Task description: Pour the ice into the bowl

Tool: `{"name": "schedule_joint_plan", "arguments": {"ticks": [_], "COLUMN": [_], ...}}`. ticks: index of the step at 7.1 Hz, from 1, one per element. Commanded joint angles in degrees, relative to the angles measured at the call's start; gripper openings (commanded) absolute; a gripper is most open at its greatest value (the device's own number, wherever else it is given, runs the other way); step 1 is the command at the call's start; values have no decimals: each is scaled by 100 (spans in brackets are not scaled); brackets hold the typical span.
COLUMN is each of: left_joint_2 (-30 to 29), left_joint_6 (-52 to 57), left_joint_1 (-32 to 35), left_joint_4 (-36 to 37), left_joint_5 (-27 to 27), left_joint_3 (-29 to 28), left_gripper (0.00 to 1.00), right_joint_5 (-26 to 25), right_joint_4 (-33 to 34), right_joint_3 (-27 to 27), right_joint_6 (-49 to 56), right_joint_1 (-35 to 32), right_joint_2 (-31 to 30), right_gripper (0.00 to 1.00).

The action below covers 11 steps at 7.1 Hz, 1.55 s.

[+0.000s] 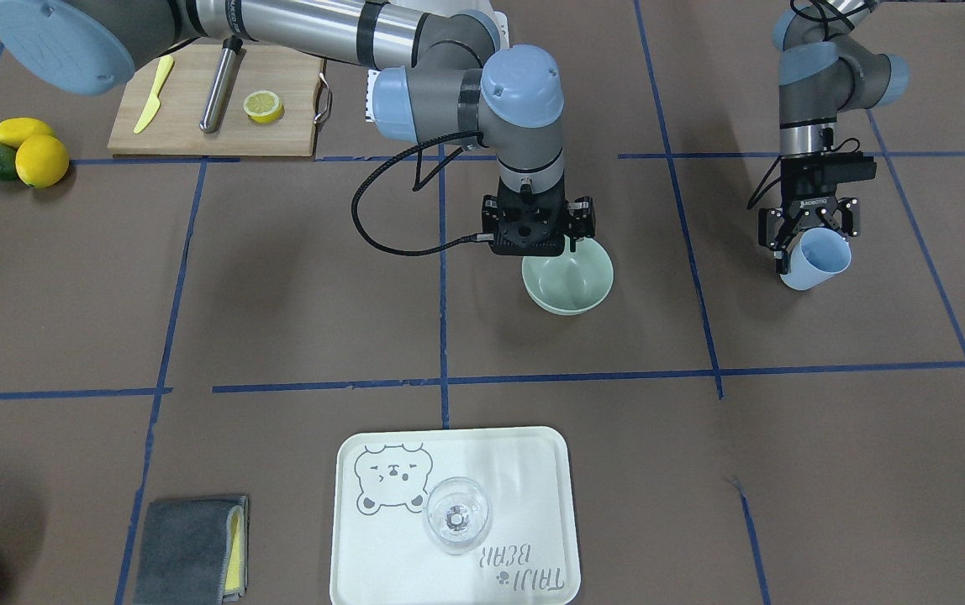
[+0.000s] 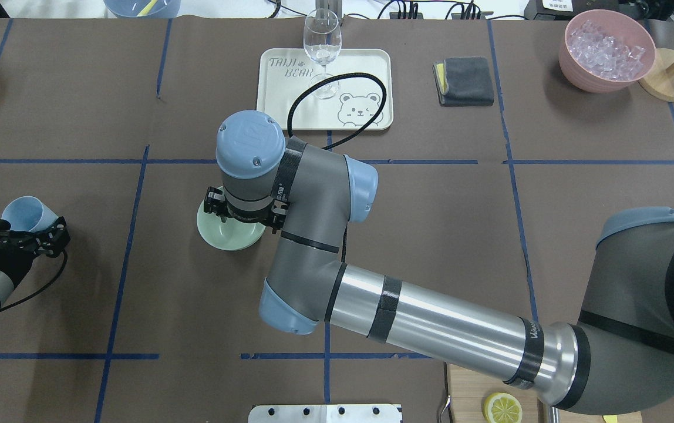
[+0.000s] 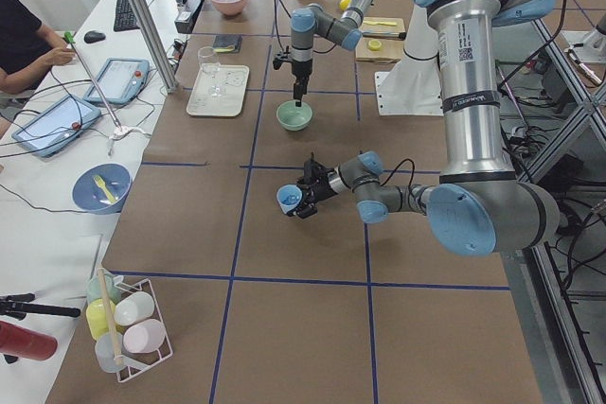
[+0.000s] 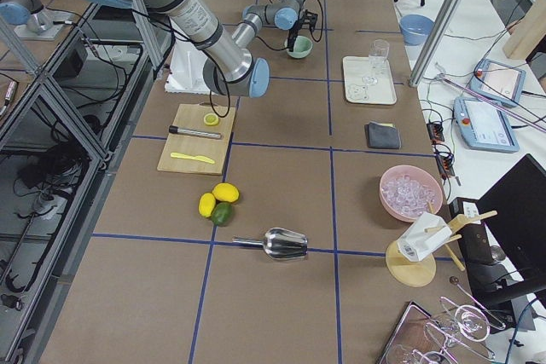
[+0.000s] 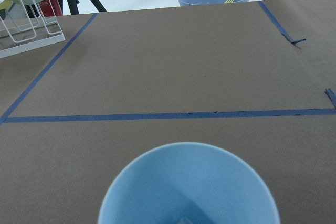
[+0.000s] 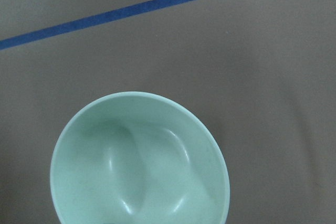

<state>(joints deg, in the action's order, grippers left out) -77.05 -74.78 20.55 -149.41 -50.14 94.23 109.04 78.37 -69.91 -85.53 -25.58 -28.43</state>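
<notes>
**Left gripper** [image 1: 809,237]: the fingers are open around the blue cup [image 1: 820,262] and just starting to close, with it still standing upright on the table. The left wrist view is looking into the cup's mouth. The frame edge is cutting off its lower rim. A faint glassy patch at the very bottom may be the ice [image 5: 184,219], but it is too cropped to be sure.

**Right gripper** [image 1: 543,245]: it is pointing straight down over the bowl [image 1: 568,290]. The gripper's own body is hiding the fingertips in the front view, and the wrist joint is covering them from overhead. The fingers are wide open; whether they are touching the rim cannot be told. The right wrist view is showing only smooth green walls, with the bowl's lower edge running out of frame.

**Bowl:** it is sitting upright on the brown table near the middle, well apart from the cup.

**Further out:** a wine glass [image 1: 457,514] is standing on the bear-printed tray [image 1: 533,454]. A pink tub [image 2: 572,59] of clear pieces is resting at the far corner.
</notes>
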Motion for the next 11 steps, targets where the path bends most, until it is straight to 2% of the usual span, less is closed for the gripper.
{"name": "schedule_joint_plan", "arguments": {"ticks": [1, 2, 3, 4, 5, 6, 7, 8, 9, 10, 11], "left_joint_2": [-11, -90, -117, -334, -563, -609, -766, -932, -1404, -1574, -1732], "left_joint_6": [295, 680, 884, 1060, 1428, 1449, 1458, 1745, 1774, 1913, 2272], "left_joint_1": [220, 404, 502, 564, 590, 565, 556, 538, 538, 529, 520], "left_joint_4": [-26, -200, -324, -325, -273, -194, 546, 2094, 2918, 3179, 3182], "left_joint_5": [-5, -5, -13, -57, -40, -31, -31, -22, -48, -127, -624], "left_joint_3": [-10, -9, 17, 104, 235, 385, 751, 1512, 1807, 1819, 1819], "left_gripper": [43, 11, 0, 0, 0, 0, 0, 0, 0, 0, 0], "right_joint_5": [38, 160, 336, 381, 495, 496, 504, 504, 504, 504, 522], "right_joint_4": [38, 90, 265, 310, 310, 302, 284, 266, 258, 249, 231], "right_joint_3": [-154, -399, -1019, -1652, -1945, -1974, -2053, -2123, -2124, -2124, -2132], "right_joint_6": [1, 1, 27, 80, 98, 106, 107, 159, 168, 238, 308], "right_joint_1": [-69, -174, -315, -420, -578, -632, -658, -676, -702, -746, -799], "right_joint_2": [-30, -152, -589, -1159, -1556, -1699, -1848, -1937, -1964, -2016, -2052], "right_gripper": [100, 100, 100, 100, 100, 100, 100, 100, 100, 100, 100]}}
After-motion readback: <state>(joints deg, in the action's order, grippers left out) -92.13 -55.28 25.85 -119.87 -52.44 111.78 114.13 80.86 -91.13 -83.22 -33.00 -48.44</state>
